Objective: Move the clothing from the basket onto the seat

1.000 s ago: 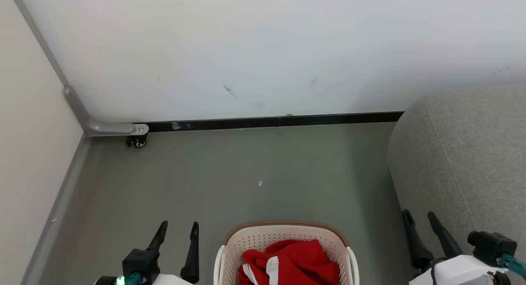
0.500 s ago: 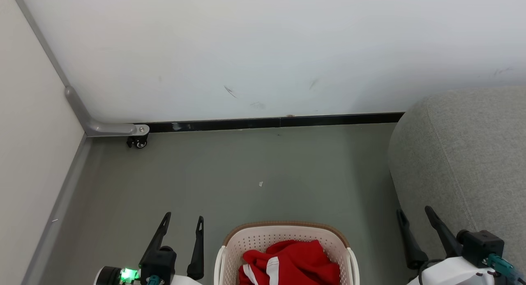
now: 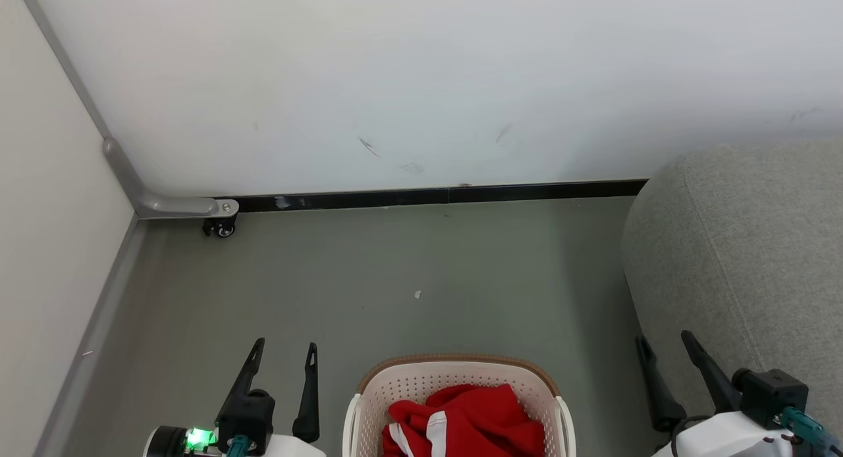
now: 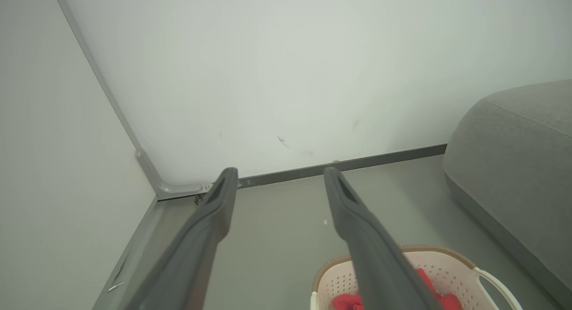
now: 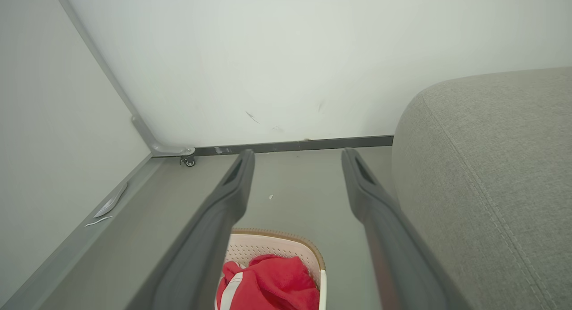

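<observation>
Clothing (image 3: 464, 417) lies bunched in the basket (image 3: 454, 371) on the floor (image 3: 395, 279), just left of the seat (image 3: 744, 246); the left pincer (image 3: 285, 344) and right pincer (image 3: 663, 336) hang spread and empty either side; seemingly the first reach, needing one pincer lowered into the heap.

Head camera high, steeply downward; wrist cameras lower, wallward (common ground: basket (image 3: 421, 386), seat (image 3: 744, 246), skirting (image 3: 428, 196))

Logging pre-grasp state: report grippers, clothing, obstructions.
Left gripper open, empty, left of basket. Right gripper open, empty, beside seat. Clothing in basket, untouched. Nothing seen blocking path from basket to seat.
</observation>
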`<state>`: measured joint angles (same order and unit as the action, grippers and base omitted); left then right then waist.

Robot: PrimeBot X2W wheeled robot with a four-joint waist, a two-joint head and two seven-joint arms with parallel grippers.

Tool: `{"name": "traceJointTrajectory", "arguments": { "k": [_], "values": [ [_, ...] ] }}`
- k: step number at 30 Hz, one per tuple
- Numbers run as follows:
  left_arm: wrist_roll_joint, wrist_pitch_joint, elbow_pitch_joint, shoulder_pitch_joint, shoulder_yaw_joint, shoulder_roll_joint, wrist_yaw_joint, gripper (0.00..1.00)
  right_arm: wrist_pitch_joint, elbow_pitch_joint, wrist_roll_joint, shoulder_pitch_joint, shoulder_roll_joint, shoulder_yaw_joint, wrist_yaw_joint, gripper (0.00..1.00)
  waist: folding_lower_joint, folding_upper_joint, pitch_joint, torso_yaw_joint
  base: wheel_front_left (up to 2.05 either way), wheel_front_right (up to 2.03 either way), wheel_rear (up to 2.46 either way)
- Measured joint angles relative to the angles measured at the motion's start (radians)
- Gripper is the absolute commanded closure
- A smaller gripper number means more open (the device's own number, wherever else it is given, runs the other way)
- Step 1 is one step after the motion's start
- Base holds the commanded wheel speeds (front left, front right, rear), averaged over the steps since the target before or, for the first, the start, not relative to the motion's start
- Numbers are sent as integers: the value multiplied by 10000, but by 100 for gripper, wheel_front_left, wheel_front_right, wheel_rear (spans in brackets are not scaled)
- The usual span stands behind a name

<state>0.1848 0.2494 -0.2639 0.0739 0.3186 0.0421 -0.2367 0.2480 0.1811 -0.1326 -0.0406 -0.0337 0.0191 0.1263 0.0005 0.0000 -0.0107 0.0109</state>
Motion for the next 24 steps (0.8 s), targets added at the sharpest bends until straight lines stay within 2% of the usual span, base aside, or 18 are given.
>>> {"name": "traceJointTrajectory", "arguments": {
  "k": [24],
  "values": [
    [82, 0, -119, 214, -67, -12, -119, 0, 0, 6, -6, 15, -2, -4, 0, 0, -1, 0, 67, -16, 0, 0, 0]
  ]
}}
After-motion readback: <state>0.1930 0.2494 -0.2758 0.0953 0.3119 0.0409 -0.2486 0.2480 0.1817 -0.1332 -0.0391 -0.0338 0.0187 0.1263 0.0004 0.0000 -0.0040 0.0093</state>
